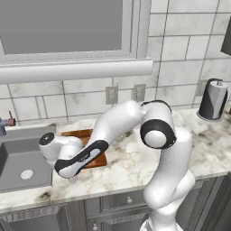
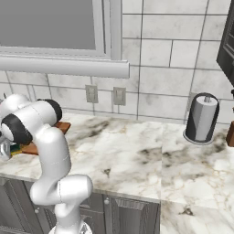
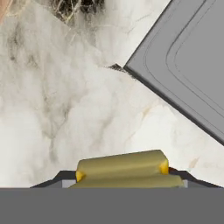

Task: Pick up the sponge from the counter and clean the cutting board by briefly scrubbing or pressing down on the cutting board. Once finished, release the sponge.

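While I hold low over the worktop's front-left part, this is how things stand:

Claw: my claw (image 3: 124,177) pinches the sponge (image 3: 122,168); its yellow body bulges between my tips at the bottom of the hand view.

Sponge: off the worktop (image 3: 65,109), carried in my grip, over bare marble close to the sink basin (image 3: 188,57). A sliver of green and yellow also peeks out by my wrist in the right base view.

Cutting board: the cutting board (image 1: 81,134) lies toward the back-left of the worktop, beside the sink, and my forearm hides most of it. It is not under the sponge now.

Step, as I judge it: sponge grasped, board not yet scrubbed.

Risk: pressing down here would scrub marble, not wood, since the board sits off to one side of my claw.

Risk: drifting toward the sink rim could drop the sponge into the basin on release.

Risk: the squeezed sponge looks deformed; a hard push might work it out of my tips.
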